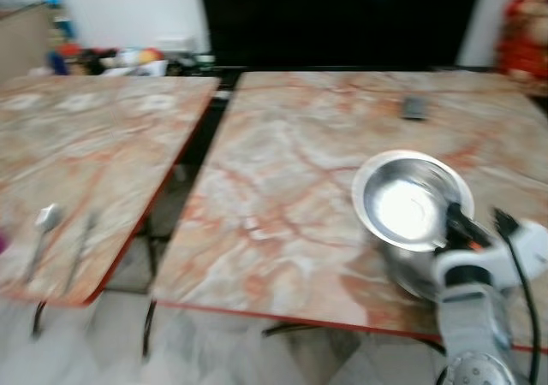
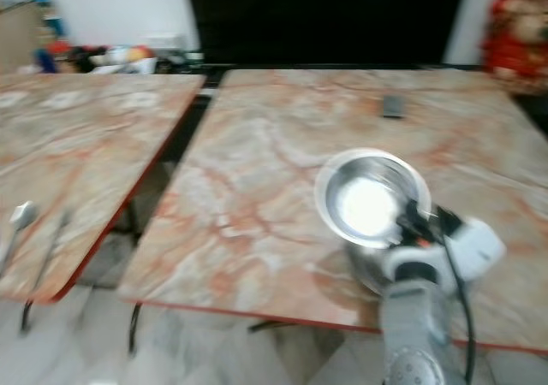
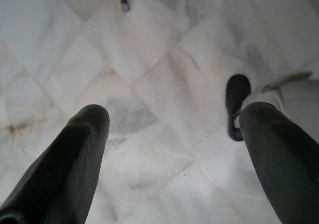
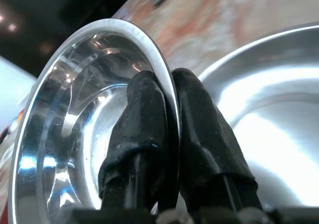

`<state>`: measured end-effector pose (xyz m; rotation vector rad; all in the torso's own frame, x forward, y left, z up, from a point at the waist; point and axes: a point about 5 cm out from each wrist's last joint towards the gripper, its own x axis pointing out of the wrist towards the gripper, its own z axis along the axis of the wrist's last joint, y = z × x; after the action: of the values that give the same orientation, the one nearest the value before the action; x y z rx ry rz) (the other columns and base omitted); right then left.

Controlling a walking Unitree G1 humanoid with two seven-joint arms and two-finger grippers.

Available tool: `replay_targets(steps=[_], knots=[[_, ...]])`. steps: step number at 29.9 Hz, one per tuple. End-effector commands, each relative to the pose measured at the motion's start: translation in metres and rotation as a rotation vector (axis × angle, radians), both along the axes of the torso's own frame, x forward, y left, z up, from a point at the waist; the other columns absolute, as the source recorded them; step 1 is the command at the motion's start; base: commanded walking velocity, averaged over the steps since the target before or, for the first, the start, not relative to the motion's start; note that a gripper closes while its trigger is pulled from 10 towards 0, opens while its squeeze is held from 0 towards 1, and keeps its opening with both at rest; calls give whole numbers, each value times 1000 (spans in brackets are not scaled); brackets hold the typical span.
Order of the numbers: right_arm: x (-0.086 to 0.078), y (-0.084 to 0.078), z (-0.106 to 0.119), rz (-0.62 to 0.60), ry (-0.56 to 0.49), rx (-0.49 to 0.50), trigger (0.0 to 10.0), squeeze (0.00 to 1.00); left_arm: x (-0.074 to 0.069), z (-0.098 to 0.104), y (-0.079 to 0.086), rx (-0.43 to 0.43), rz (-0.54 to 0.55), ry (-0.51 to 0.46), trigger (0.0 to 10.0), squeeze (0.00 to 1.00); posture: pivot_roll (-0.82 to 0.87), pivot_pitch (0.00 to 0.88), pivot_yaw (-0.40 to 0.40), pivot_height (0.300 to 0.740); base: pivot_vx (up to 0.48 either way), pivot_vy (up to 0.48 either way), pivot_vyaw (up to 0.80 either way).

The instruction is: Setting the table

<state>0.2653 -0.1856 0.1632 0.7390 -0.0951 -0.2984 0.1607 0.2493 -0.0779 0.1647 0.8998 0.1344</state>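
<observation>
My right gripper [image 1: 454,220] is shut on the rim of a shiny steel bowl [image 1: 409,199], held tilted over the near right part of the right marble table [image 1: 291,171]. In the right wrist view one black finger [image 4: 144,104] is inside the rim and the other outside. A second steel bowl [image 4: 269,109] lies just below and beside the held one, its edge visible under it [image 1: 409,275]. On the left table [image 1: 94,145] a spoon [image 1: 43,227] and another thin utensil [image 1: 81,241] lie near the front edge. My left gripper [image 3: 174,119] hangs open over the floor.
A small dark flat object [image 1: 414,107] lies far on the right table. A narrow gap [image 1: 193,158] separates the two tables, with table legs below. Clutter sits on a surface at the back left [image 1: 120,60]. The white marble floor [image 3: 149,59] and a black shoe [image 3: 237,104] show beneath.
</observation>
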Motion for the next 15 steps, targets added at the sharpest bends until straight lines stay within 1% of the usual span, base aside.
replay_targets(steps=[1,5,11,12,15], knots=[[-1,4,5,-5,-32,39,10000,0,12,3,-9,-13,-25,-37,10000,0,-8,96,-10,740,0,0,0],[0,3,5,-15,-35,42,10000,0,12,3,-9,-14,-23,-38,10000,0,-7,98,-10,740,0,0,0],[0,-4,4,-69,-20,33,10000,0,13,4,-9,-15,-26,-38,10000,0,-14,101,-8,740,0,0,0],[0,-11,-1,-121,6,47,10000,0,13,4,-9,-15,-27,-37,10000,0,-15,102,-6,740,0,0,0],[2,-19,-8,-196,43,104,10000,0,13,4,-9,-15,-29,-36,10000,0,-16,102,-5,740,0,0,0]])
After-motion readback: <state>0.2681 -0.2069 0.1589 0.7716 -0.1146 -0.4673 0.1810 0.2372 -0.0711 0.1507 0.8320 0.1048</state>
